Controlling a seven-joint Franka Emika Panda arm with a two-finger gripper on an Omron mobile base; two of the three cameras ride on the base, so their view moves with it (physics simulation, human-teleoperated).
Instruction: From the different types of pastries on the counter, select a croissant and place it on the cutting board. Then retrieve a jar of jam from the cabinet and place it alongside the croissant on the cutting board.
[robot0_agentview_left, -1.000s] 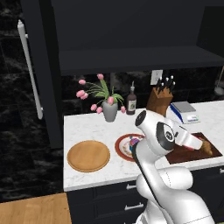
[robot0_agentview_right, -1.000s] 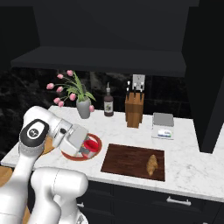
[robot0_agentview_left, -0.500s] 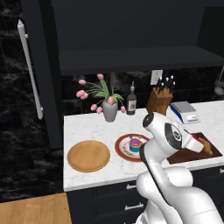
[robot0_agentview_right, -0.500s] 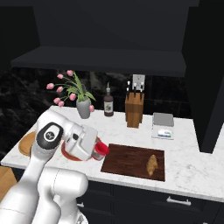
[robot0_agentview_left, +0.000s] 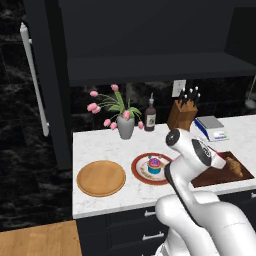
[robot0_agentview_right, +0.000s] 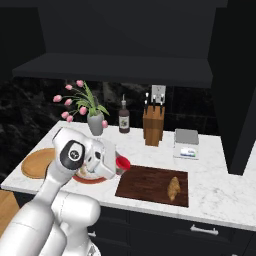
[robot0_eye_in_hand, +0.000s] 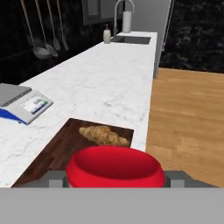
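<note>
My end effector (robot0_eye_in_hand: 115, 180) is closed on the jar of jam (robot0_eye_in_hand: 115, 168), one finger on each side, holding it above the near end of the cutting board (robot0_agentview_right: 150, 182). The croissant (robot0_agentview_right: 173, 188) lies on the board's far right part. The surface (robot0_agentview_right: 220, 192) is white marble with grey veining over dark drawers. It carries a round wooden disc (robot0_agentview_left: 101, 177), a red-rimmed plate (robot0_agentview_left: 141, 167) bearing the cupcake (robot0_agentview_left: 154, 164), a vase of pink tulips (robot0_agentview_left: 125, 125), a dark bottle (robot0_agentview_left: 150, 117), a knife block (robot0_agentview_right: 153, 125) and a scale (robot0_agentview_right: 186, 143). A black cabinet (robot0_agentview_left: 150, 30) with a dark shelf hangs above. Wooden floor (robot0_eye_in_hand: 192, 118) borders the surface.
</note>
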